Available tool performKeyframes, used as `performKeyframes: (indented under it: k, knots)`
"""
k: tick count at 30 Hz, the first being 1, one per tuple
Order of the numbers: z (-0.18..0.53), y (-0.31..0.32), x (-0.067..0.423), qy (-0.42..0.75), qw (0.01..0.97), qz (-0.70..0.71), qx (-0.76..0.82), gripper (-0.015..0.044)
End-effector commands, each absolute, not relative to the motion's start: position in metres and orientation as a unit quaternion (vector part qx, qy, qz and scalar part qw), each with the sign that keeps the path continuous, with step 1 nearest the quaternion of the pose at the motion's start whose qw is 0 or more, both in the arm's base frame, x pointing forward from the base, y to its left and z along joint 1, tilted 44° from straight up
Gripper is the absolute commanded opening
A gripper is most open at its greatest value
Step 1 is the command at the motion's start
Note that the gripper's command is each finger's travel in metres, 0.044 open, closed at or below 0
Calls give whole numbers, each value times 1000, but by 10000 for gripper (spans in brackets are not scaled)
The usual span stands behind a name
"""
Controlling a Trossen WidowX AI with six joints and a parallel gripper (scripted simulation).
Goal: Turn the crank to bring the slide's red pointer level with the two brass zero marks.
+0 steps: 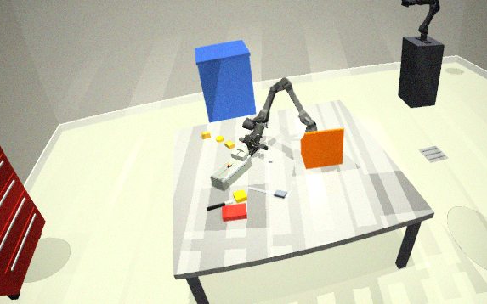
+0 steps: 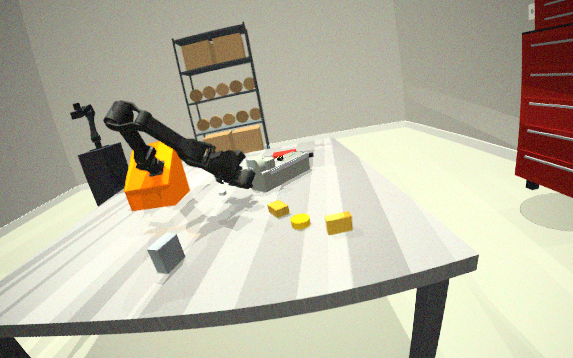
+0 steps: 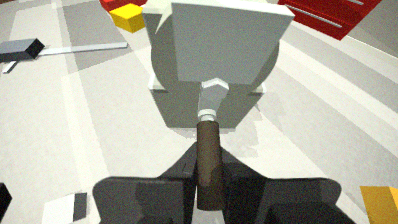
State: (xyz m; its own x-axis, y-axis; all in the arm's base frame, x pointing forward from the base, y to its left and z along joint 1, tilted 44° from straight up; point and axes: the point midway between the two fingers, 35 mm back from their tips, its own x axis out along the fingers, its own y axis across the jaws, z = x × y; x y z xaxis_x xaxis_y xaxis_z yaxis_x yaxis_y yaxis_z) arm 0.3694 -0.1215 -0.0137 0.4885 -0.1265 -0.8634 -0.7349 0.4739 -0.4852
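The machine [image 1: 229, 171] [image 2: 282, 170] is a long grey box lying on the table, left of the middle. Its slide carries a small red pointer [image 1: 229, 165] on top; the brass marks are too small to make out. In the wrist view I face the machine's end face [image 3: 225, 40]. A grey crank arm [image 3: 212, 97] comes off this face and ends in a brown handle [image 3: 207, 142]. My gripper [image 3: 204, 145] [image 1: 251, 149] [image 2: 247, 179] is shut on this handle at the machine's back end.
An orange panel [image 1: 322, 148] [image 2: 155, 175] stands right of the arm and a blue box [image 1: 225, 81] behind the table. Three yellow blocks [image 1: 219, 138] [image 2: 300, 220] lie near the crank end. A red block [image 1: 234, 211], a yellow block [image 1: 240, 195] and a grey scraper [image 1: 280, 194] lie in front.
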Motion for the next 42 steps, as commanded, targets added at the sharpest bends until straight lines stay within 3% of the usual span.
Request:
performKeyframes:
  k: [1,42]
  knots:
    - [-18,-117,362,465,721,218,-464,0]
    - [-16,-101,350,465,722,219,-464,0]
